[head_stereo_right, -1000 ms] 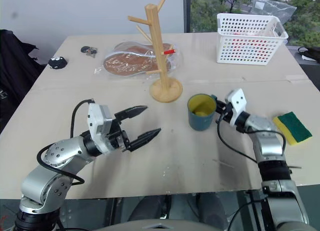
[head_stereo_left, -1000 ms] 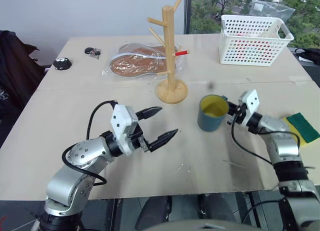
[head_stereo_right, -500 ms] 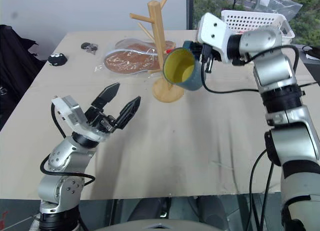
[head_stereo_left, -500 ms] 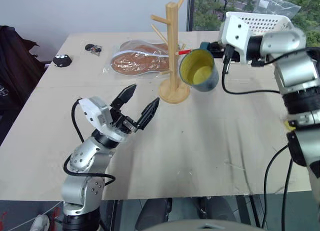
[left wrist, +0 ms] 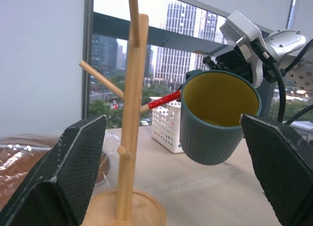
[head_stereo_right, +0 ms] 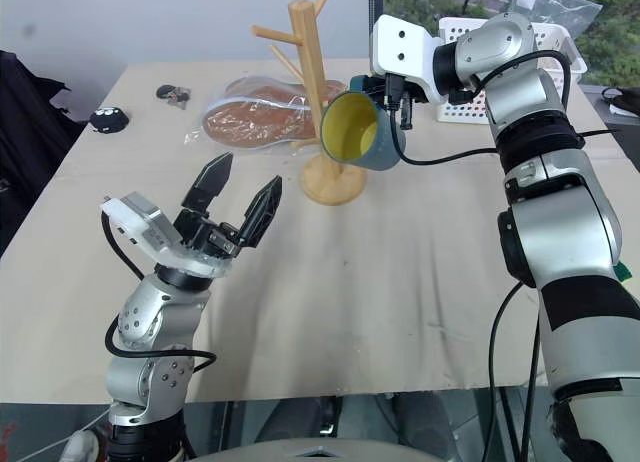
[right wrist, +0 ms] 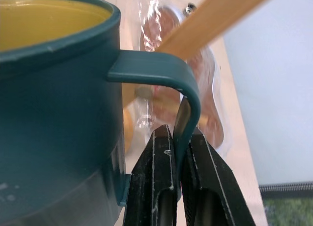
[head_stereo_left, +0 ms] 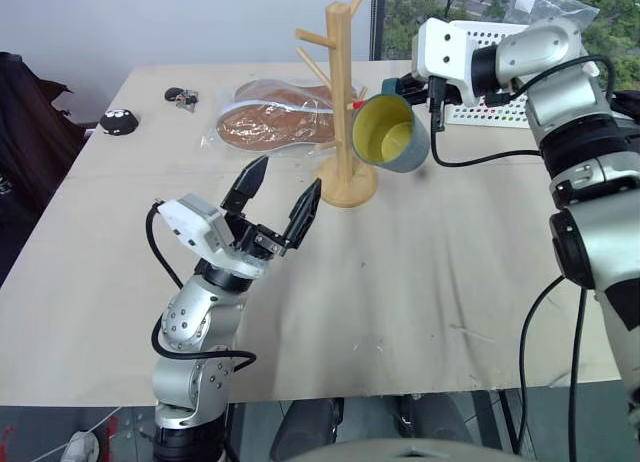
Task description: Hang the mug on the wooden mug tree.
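The teal mug (head_stereo_left: 392,132) with its yellow inside hangs in the air just right of the wooden mug tree (head_stereo_left: 340,92), tipped so its mouth faces me. My right gripper (right wrist: 178,138) is shut on the mug's loop handle (right wrist: 188,96), pinching its lower part. A peg (right wrist: 215,15) of the tree runs close past the handle; I cannot tell whether they touch. My left gripper (head_stereo_left: 285,182) stands open above the table in front of the tree's round base (head_stereo_left: 347,187), fingers pointing up toward tree and mug, holding nothing.
A white perforated basket (head_stereo_left: 500,42) stands at the back right behind my right arm. A clear bag with brown contents (head_stereo_left: 275,122) lies behind the tree, with a red stick (head_stereo_left: 357,104) beside the post. Keys (head_stereo_left: 183,100) and a small black object (head_stereo_left: 116,120) lie far left.
My right gripper has lifted the mug off the table, up and left to the tree's side, tipping it over. My left gripper has swung its fingers upward.
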`<move>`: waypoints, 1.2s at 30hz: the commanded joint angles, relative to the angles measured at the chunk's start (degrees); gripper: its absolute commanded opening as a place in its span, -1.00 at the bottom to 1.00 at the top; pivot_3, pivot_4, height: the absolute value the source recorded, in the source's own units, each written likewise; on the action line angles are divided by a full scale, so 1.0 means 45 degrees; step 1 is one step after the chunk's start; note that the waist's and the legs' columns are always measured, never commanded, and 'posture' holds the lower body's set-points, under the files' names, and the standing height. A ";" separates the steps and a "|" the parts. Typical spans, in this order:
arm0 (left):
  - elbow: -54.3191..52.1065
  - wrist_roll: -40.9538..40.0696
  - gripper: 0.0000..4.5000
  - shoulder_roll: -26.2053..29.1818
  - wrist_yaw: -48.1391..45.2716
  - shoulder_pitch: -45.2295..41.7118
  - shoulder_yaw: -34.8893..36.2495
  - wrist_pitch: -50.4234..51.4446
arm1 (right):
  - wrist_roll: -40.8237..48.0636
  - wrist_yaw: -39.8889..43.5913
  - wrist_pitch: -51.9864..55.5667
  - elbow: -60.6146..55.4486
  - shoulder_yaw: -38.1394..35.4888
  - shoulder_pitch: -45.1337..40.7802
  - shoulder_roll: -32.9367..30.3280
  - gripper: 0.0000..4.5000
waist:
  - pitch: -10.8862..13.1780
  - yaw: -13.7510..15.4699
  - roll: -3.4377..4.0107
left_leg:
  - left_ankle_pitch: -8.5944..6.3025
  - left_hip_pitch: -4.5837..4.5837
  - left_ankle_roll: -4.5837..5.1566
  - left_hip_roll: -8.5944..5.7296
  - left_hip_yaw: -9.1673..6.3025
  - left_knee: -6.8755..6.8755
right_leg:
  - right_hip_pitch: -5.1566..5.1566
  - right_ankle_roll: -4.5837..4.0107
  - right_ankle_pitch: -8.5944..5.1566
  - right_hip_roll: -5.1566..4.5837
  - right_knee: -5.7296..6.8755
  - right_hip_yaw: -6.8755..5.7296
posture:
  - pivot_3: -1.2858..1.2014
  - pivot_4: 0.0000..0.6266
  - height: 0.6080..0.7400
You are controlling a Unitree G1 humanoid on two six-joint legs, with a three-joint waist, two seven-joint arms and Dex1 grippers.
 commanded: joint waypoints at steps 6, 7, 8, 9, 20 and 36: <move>-0.0005 0.0132 1.00 0.0046 -0.0088 -0.0164 -0.0214 -0.0655 | -0.0535 -0.0780 -0.0451 0.0717 -0.0287 -0.1067 0.0290 -0.99 | 0.0001 0.0000 0.0001 | 0.0001 -0.0014 0.0000 -0.0005 0.0009 0.0008 | -0.0024 0.0000 0.0000 0.0000 0.0021 0.0012 | 0.03 -0.52 1.00; 0.0028 0.0137 1.00 0.0046 -0.0094 -0.0173 -0.0229 -0.0678 | -0.0587 -0.0829 -0.0464 0.0777 -0.0287 -0.1110 0.0322 -0.99 | 0.0000 -0.0002 0.0001 | 0.0001 -0.0015 -0.0001 -0.0005 0.0012 0.0008 | -0.0030 -0.0001 0.0000 0.0001 0.0026 0.0014 | 0.03 -0.52 1.00; 0.0058 0.0147 1.00 0.0044 -0.0090 -0.0182 -0.0250 -0.0701 | -0.0645 -0.0885 -0.0476 0.0825 -0.0286 -0.1150 0.0346 -0.99 | 0.0001 -0.0004 0.0001 | 0.0001 -0.0020 -0.0002 -0.0003 0.0016 0.0008 | -0.0044 -0.0001 0.0000 0.0003 0.0037 0.0019 | 0.03 -0.52 1.00; 0.0090 0.0157 1.00 0.0052 -0.0089 -0.0193 -0.0269 -0.0731 | -0.0695 -0.0915 -0.0490 0.0864 -0.0284 -0.1189 0.0373 -0.99 | 0.0000 -0.0007 0.0001 | 0.0002 -0.0026 -0.0003 -0.0003 0.0019 0.0008 | -0.0057 -0.0001 0.0000 0.0003 0.0047 0.0022 | 0.03 -0.52 1.00; 0.0268 0.0221 1.00 0.0180 -0.0110 -0.0223 -0.0386 -0.0906 | -0.0745 -0.1854 0.0232 0.1055 -0.0684 -0.1495 0.0580 0.92 | 0.0000 -0.0017 0.0001 | 0.0003 -0.0024 -0.0004 -0.0003 0.0034 0.0027 | -0.0067 -0.0001 0.0000 0.0025 0.0083 0.0041 | 0.03 -0.52 1.00; 0.0402 0.0208 1.00 0.0219 -0.0275 -0.0202 -0.0581 -0.0852 | -0.0250 -0.1347 0.1869 0.0612 -0.1416 -0.1726 0.0534 0.97 | 0.0000 -0.0019 0.0001 | 0.0003 -0.0026 -0.0004 -0.0002 0.0046 0.0030 | -0.0077 -0.0001 0.0000 0.0029 0.0096 0.0055 | 0.03 -0.52 1.00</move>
